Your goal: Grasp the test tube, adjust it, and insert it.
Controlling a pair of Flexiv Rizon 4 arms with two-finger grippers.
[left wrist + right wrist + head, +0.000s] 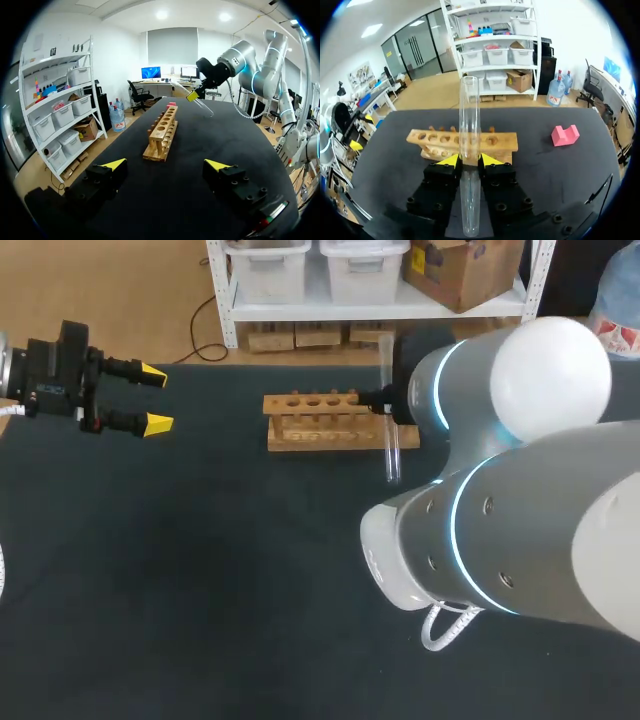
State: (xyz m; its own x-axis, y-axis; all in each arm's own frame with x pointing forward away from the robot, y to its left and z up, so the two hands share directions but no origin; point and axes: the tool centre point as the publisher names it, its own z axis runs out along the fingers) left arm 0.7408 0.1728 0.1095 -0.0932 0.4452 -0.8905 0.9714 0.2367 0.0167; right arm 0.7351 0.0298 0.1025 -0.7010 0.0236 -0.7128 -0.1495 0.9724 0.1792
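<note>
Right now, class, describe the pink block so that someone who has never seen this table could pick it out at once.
Start at the dark table and find the wooden rack. Just past the rack's end on the right arm's side, apart from it, lies the block. Unlike the brown rack and the clear tube, it is small, bright pink and notched on top.

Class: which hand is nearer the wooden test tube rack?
Right. The right hand, shut on the test tube, is at the wooden rack's right end; the left hand is open, well off its left end.
</note>
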